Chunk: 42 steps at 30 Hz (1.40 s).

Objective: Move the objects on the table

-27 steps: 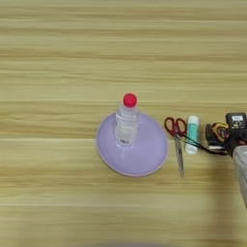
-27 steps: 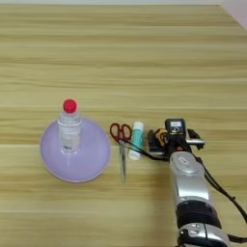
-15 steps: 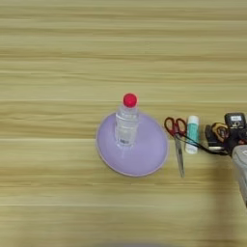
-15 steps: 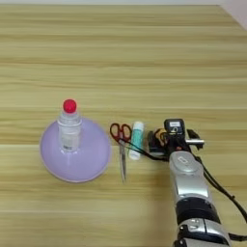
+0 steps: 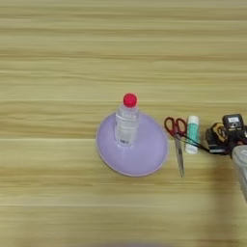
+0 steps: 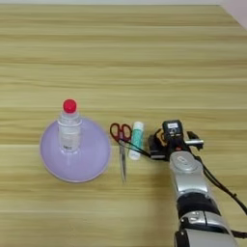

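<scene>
No legible writing anywhere; the small white glue stick with a green label [image 6: 137, 140] shows colour only. Clear red-capped plastic bottle [image 6: 69, 131] stands upright on a round lavender plate [image 6: 91, 164]; contents can't be made out. Red-handled steel-bladed scissors [image 6: 121, 145] lie just right of the plate on the light-tan wooden table [image 6: 144, 58], glue stick beside them. Black two-finger claw [image 6: 144, 150] reaches the glue stick from the right; it's spread wide open.

A wide light-tan wooden table [image 6: 144, 58] with horizontal plank grain fills nearly the whole scene under even, soft light, and a small pale patch of floor [image 6: 237, 7] shows beyond the table's far right corner.
</scene>
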Each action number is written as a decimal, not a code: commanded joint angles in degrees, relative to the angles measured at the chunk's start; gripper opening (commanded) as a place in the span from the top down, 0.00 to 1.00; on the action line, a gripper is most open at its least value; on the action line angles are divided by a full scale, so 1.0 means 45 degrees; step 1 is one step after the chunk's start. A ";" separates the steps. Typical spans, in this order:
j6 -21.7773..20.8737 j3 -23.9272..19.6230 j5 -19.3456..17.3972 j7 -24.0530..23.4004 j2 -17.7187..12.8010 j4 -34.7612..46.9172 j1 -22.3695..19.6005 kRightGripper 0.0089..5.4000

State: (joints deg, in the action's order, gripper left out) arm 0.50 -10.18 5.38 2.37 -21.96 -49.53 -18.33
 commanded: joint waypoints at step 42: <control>-0.1104 -0.0638 -0.0900 -0.0122 -0.1321 -0.0568 -0.1715 0.00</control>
State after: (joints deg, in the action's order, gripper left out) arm -1.28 -12.62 2.36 1.80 -26.47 -58.39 -23.16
